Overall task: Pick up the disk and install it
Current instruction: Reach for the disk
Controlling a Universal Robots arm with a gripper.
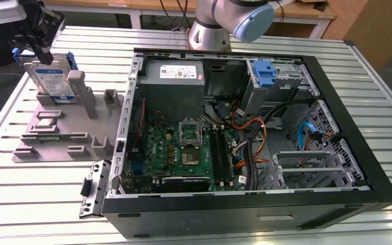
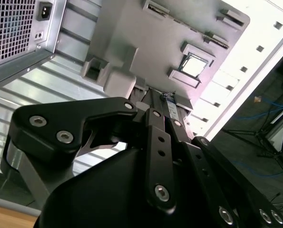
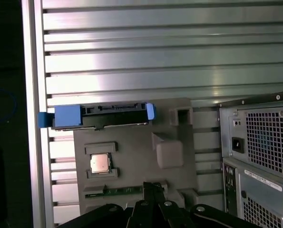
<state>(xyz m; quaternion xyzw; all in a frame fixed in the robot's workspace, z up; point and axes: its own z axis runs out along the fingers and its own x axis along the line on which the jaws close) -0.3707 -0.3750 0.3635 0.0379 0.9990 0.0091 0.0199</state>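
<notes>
1. Gripper (image 1: 43, 55): fingers drawn together, with nothing between them. The second wrist view shows the gripper (image 2: 159, 97) the same way, its two finger bars running side by side.
2. In the exterior view the gripper sits at 11 o'clock of the disk (image 1: 51, 79), at its top edge. Whether they touch cannot be told there. In the first wrist view the gripper (image 3: 151, 186) is apart from the disk (image 3: 101, 115).
3. The disk stands on edge with its label face toward the exterior camera and the blue frame round its edges. It is slotted into the 12 o'clock end of a grey fixture (image 1: 26, 150). It is outside the case and not installed.
4. Fixture (image 3: 131, 142), other contents:
   - A post (image 1: 77, 92) stands just beside the disk at its 3 o'clock, and is also seen in both wrist views (image 2: 117, 80) (image 3: 170, 154).
   - A chip (image 1: 46, 122) lies in a pocket at 6 o'clock of the disk.
   - A green board strip (image 1: 53, 137) lies just past the chip at 6 o'clock.
5. The fixture lies on the slatted metal worktop (image 1: 32, 204), at 9 o'clock of the case (image 1: 380, 184).
6. The case lies on its side with the panel off.
   - Power supply (image 1: 175, 71) at 11 o'clock.
   - Blue latch (image 1: 264, 74) at 1 o'clock.
   - Mainboard (image 1: 182, 153) toward 7 o'clock.
7. The arm (image 1: 230, 20) rises at 12 o'clock of the case.
</notes>
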